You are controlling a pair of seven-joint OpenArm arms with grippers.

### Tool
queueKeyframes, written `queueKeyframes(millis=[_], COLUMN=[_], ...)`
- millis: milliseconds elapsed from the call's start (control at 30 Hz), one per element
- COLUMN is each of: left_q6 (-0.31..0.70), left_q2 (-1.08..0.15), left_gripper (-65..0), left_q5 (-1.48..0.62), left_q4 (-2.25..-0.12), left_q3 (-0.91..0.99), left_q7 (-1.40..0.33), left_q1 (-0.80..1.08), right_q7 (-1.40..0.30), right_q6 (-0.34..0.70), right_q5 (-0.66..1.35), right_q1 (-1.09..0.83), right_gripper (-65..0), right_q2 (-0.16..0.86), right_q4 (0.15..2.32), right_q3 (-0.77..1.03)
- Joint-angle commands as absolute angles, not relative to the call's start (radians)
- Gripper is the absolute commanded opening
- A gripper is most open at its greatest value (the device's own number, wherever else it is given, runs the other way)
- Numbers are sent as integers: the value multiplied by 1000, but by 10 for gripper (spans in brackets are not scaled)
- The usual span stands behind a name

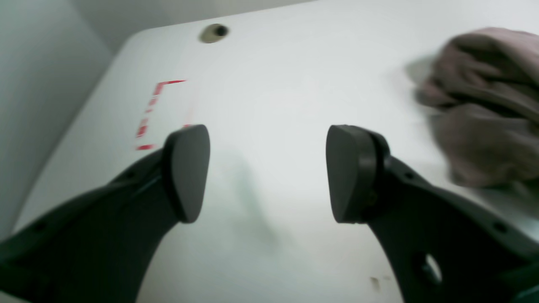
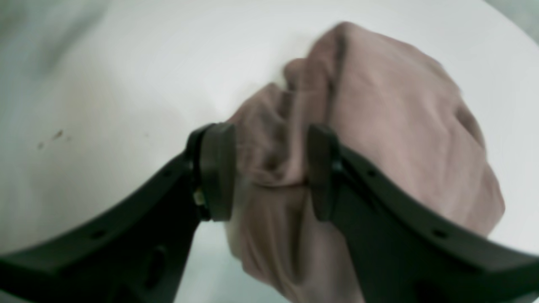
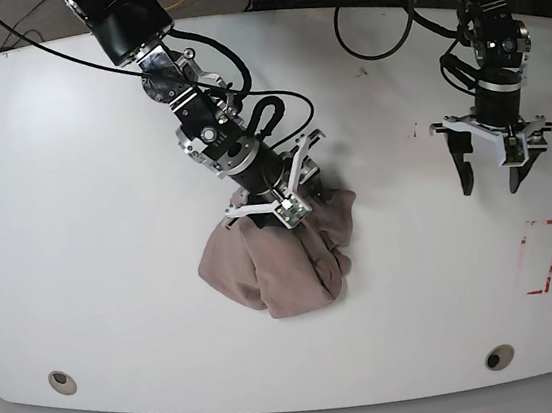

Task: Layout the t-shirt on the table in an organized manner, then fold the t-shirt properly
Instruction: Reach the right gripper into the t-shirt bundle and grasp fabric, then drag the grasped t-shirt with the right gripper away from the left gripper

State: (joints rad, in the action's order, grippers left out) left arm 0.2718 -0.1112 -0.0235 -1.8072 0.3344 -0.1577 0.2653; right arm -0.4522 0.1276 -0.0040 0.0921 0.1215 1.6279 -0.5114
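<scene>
A robot's right gripper (image 3: 273, 199) hovers part open and empty above the mauve-brown t-shirt (image 3: 278, 267), which lies in a crumpled heap near the middle of the white table (image 3: 73, 191). At about three o'clock from the heap, the left gripper (image 3: 492, 183) hangs released and empty above bare tabletop, with the red tape mark (image 3: 541, 257) at its five o'clock. The laying-out step appears barely begun, and the next move likely calls for lifting a fold so the left gripper can take a second hold and spread the cloth flat.
</scene>
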Motion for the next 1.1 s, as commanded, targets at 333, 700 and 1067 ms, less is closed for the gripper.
queueKeyframes(millis=[333, 700, 1067], left_q6=[275, 275, 275], left_q2=[-133, -133, -133], left_gripper=[-245, -245, -245], left_q5=[-31, -31, -31], left_q4=[-1825, -1825, -1825], left_q3=[346, 346, 346], left_q7=[-127, -127, -127], left_q1=[254, 257, 257], right_q7=[-427, -426, -423], right_q6=[116, 114, 114], right_q5=[-81, -81, -81], right_q1=[173, 240, 248], right_gripper=[-382, -383, -384], right_q2=[88, 88, 87], right_q4=[1498, 1415, 1374], right_q3=[-512, -512, -512])
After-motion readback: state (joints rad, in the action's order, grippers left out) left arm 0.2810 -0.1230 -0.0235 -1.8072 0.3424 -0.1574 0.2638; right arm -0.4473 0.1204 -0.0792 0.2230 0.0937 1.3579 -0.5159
